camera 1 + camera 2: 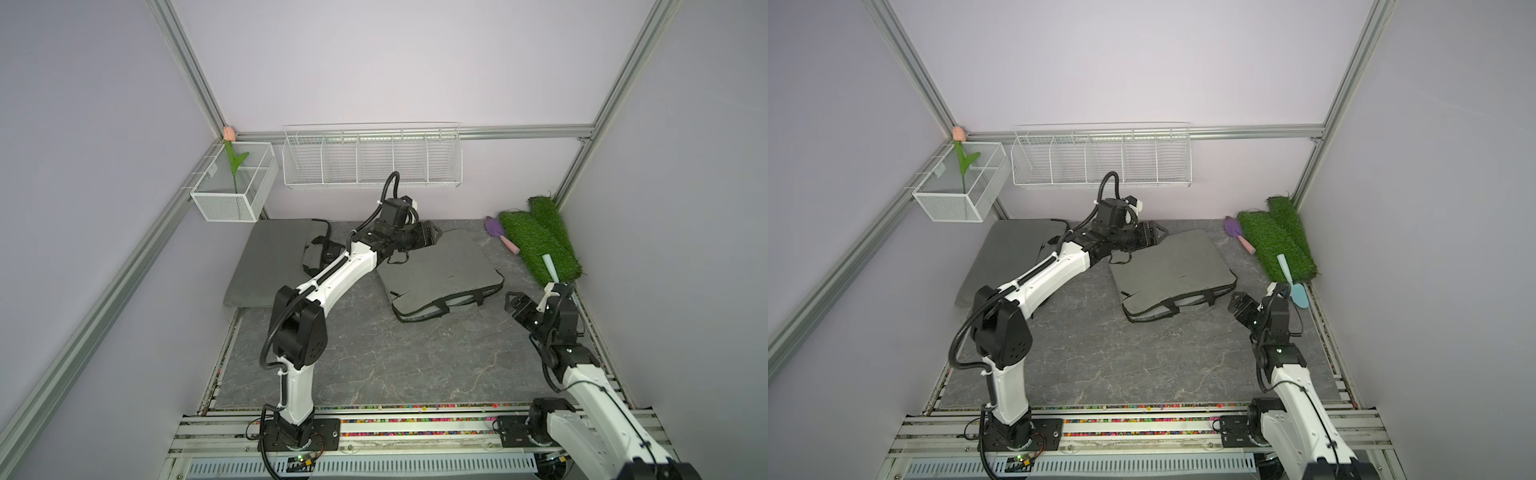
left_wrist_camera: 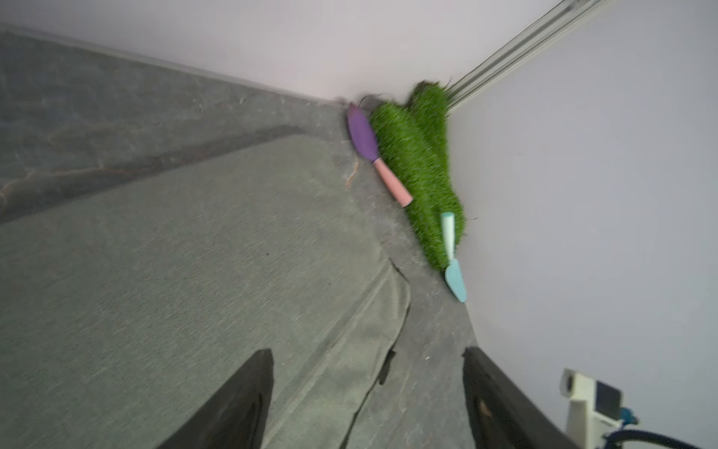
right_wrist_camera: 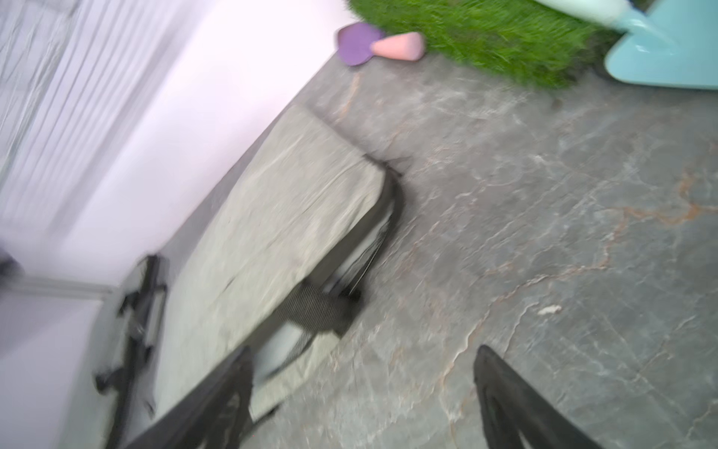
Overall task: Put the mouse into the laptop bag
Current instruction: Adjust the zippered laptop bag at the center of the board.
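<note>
The grey laptop bag (image 1: 440, 270) lies flat in the middle of the table, its black handles toward the front; both wrist views show it as well, bag (image 2: 175, 272) and bag (image 3: 272, 217). The mouse is out of view in every frame. My left gripper (image 1: 434, 235) hovers over the bag's far left corner, and the left wrist view shows this gripper (image 2: 367, 352) open with nothing between its fingers. My right gripper (image 1: 513, 301) sits just right of the bag's near right corner; in the right wrist view the gripper (image 3: 363, 350) is open and empty above bare table.
A second grey pad (image 1: 266, 257) with a black strapped item (image 1: 320, 253) on it lies at the back left. Green turf rolls (image 1: 540, 245), a purple trowel (image 1: 498, 232) and a light blue shovel (image 1: 1293, 282) line the right wall. Wire racks (image 1: 370, 158) hang on the back wall.
</note>
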Controlling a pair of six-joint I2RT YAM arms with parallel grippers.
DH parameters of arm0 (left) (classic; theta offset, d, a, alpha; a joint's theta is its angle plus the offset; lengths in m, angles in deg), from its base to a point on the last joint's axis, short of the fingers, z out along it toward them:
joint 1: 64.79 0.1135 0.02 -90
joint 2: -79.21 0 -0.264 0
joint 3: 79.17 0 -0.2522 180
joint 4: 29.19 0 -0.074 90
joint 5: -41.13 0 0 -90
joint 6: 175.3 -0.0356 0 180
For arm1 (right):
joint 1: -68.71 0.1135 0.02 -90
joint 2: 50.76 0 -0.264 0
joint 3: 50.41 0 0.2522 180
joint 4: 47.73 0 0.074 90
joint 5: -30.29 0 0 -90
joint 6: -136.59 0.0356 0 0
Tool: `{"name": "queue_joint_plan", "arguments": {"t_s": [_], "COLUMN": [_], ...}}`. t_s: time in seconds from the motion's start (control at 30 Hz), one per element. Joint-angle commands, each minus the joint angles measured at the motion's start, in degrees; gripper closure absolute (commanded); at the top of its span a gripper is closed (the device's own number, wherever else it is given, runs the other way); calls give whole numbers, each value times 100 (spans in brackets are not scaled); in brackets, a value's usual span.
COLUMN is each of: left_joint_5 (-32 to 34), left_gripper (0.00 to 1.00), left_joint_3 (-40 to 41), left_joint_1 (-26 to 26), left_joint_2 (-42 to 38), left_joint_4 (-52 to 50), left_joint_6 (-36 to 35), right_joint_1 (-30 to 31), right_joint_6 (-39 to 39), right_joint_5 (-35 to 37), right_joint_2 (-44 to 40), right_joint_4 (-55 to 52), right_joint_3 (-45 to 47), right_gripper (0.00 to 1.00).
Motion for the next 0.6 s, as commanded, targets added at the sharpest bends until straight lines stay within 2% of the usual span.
{"name": "queue_joint_plan", "arguments": {"t_s": [0.0,0.07,0.17,0.27,0.37,0.43,0.5,0.57], "left_joint_5": [242,334,365,432,1010,1123,825,824], "left_gripper": [23,23,25,26,23,22,22,23], "left_joint_3": [-205,-68,398,1251,2179,2780,3197,3095], "left_joint_1": [-38,-79,-197,-536,-1052,-1248,-1290,-1247], "left_joint_2": [325,385,372,2,-655,-922,-908,-609], "left_joint_4": [-543,-494,-273,191,686,1173,1809,1719], "left_joint_6": [-40,42,224,442,553,779,984,950], "right_joint_1": [-599,-815,-1115,-1172,-1164,-1170,-1163,-1154], "right_joint_6": [490,608,1241,1301,1360,1514,1726,1944], "right_joint_5": [-1395,-1692,-2437,-2322,-2135,-2270,-2436,-2554], "right_joint_2": [1122,1993,2962,3255,3344,3569,3851,4180], "right_joint_4": [525,624,2024,2121,2132,2389,2733,3056], "right_joint_3": [-456,-898,-913,-1041,-1045,-1089,-1143,-1211], "right_gripper": [4,2,7,6,3,3,4,6]}}
